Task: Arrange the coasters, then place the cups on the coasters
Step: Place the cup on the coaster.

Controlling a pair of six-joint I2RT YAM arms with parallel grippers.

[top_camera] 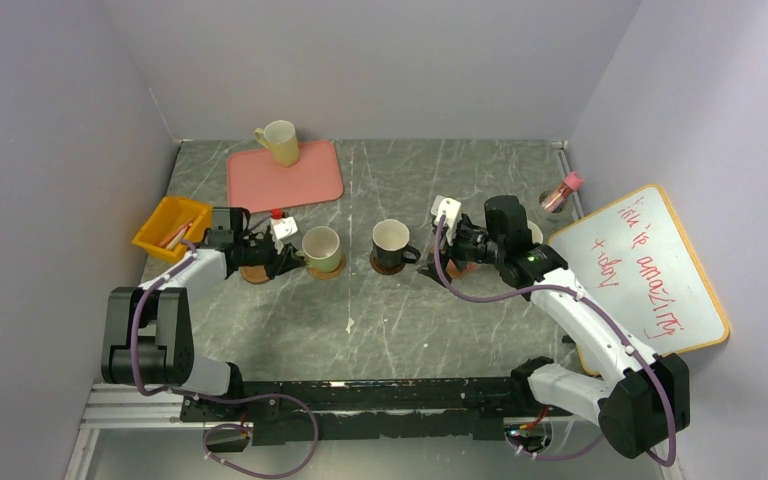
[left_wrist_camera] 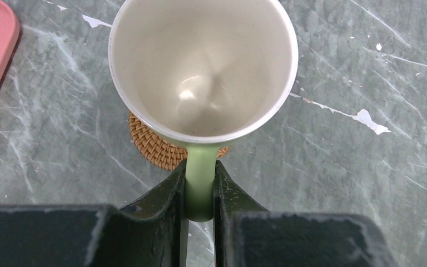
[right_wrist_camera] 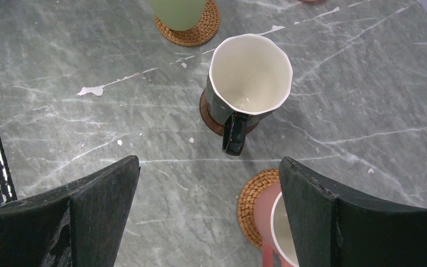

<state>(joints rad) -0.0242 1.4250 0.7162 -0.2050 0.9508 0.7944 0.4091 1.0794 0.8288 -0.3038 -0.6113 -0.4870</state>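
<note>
Risk: green mug (left_wrist_camera: 203,67) appears off-centre on woven coaster (left_wrist_camera: 150,147); sideways pull-out by left gripper (left_wrist_camera: 200,175) could drag handle, sliding or tipping mug off disc. Left jaws narrow, clamped on mug handle. Right gripper (right_wrist_camera: 208,164) jaws wide, holding nothing, above bench (right_wrist_camera: 61,67) near black mug (right_wrist_camera: 250,78); one finger just beside pink mug (right_wrist_camera: 275,222), careless swing could knock it.

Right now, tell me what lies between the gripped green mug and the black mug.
Only bare table; the top view shows nothing between the green mug and the black mug, and the right wrist view agrees.
</note>
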